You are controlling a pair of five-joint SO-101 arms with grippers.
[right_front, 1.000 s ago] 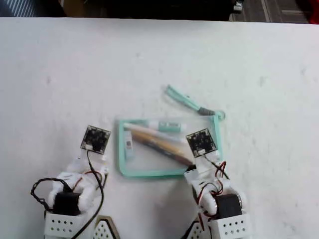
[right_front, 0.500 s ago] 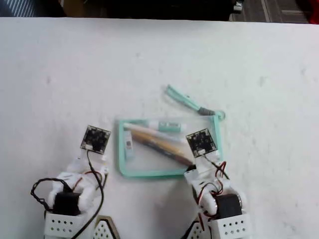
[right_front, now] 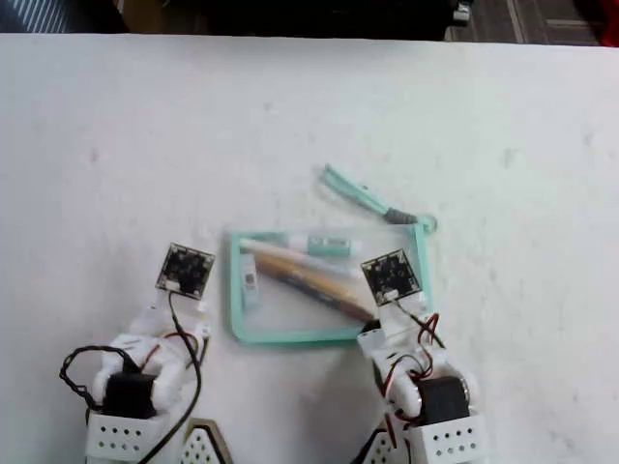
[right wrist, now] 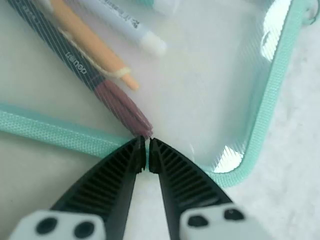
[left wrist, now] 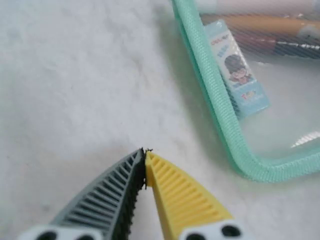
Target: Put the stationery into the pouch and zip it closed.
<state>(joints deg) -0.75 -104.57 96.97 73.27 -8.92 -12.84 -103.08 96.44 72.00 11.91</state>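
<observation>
Evidently filled, the clear teal-edged zip pouch [right_front: 290, 338] lies just ahead of the right claw [right wrist: 148, 150] — tips pinched together, empty; its grey zip pull [right_front: 399, 216] sits beyond, at the far corner — left claw [left wrist: 145, 157], likewise closed, is farther off

Left claw [left wrist: 145, 152] closed, right claw [right wrist: 148, 143] closed, tips together

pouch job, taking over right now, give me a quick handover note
Left tool: shut, empty, over the bare table beside the pouch.
Right tool: shut, empty, at the pouch's near edge by the brush tip.
Done: eraser, brush and pens lie inside the pouch.
To do: I cannot tell whether the zip is closed; its strap lies on the table off the far corner. Check it, and zip if needed.
</observation>
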